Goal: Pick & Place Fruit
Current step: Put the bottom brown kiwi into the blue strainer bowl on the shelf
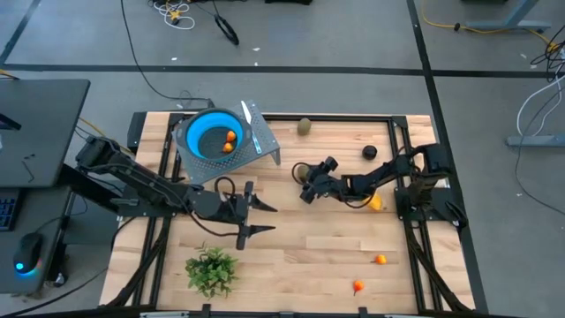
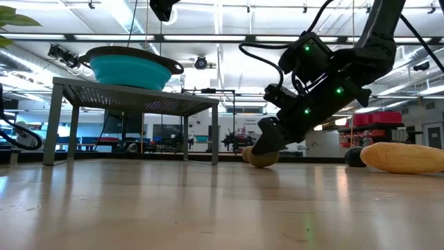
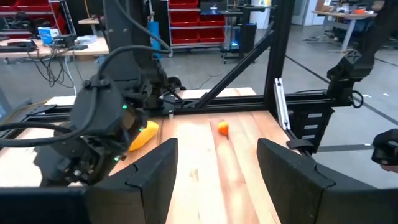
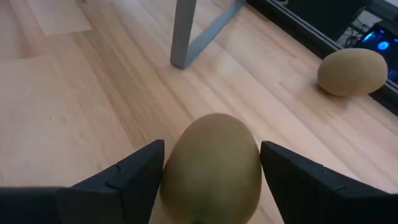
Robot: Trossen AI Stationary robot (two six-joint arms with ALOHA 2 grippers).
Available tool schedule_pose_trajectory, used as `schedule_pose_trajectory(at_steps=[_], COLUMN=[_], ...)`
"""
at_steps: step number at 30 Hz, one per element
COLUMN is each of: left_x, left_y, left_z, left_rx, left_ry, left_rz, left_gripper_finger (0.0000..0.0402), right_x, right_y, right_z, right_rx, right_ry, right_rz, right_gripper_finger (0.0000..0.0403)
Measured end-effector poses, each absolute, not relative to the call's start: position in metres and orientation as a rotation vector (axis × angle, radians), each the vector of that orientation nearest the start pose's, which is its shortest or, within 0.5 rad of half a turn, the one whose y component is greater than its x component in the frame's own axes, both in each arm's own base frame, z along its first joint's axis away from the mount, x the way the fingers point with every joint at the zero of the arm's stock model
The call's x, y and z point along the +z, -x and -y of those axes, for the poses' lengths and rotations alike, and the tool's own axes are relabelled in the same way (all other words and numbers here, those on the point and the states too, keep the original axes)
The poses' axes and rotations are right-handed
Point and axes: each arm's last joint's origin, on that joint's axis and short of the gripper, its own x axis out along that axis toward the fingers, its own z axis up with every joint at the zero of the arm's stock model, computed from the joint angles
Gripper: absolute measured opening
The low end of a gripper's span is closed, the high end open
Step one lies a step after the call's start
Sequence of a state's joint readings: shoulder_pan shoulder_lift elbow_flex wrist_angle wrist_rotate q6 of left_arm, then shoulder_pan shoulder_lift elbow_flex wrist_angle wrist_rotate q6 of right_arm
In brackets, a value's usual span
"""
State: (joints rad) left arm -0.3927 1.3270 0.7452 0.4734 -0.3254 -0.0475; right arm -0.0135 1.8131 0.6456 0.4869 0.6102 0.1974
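Between the right gripper's (image 4: 208,180) spread fingers sits an olive-brown oval fruit (image 4: 211,165) on the counter (image 4: 81,93), not yet clamped. It looks light, hard and smooth, likely to roll; grip across its narrow middle. Left gripper (image 1: 256,219) waits open nearby.

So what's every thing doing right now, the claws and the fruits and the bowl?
right gripper: open, fingers either side of an olive-brown fruit on the table
left gripper: open, empty, waiting above the table
blue bowl: upright on the metal stand, two orange fruits inside
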Motion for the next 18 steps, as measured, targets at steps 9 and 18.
schedule_pose_trajectory(at_steps=[9,18], left_x=[0.264,0.263], left_y=[-0.27,-0.27], left_z=[0.102,0.101], left_rx=[-0.061,-0.043], left_ry=[0.004,0.0], left_rz=[-0.114,-0.119], left_gripper_finger=[0.0228,0.0228], right_x=[0.084,0.087], right_y=[-0.306,-0.308], right_z=[0.024,0.02], right_rx=[-0.656,-0.647], right_ry=[0.019,0.024], right_rz=[-0.641,-0.615], right_gripper_finger=[0.0273,0.0247])
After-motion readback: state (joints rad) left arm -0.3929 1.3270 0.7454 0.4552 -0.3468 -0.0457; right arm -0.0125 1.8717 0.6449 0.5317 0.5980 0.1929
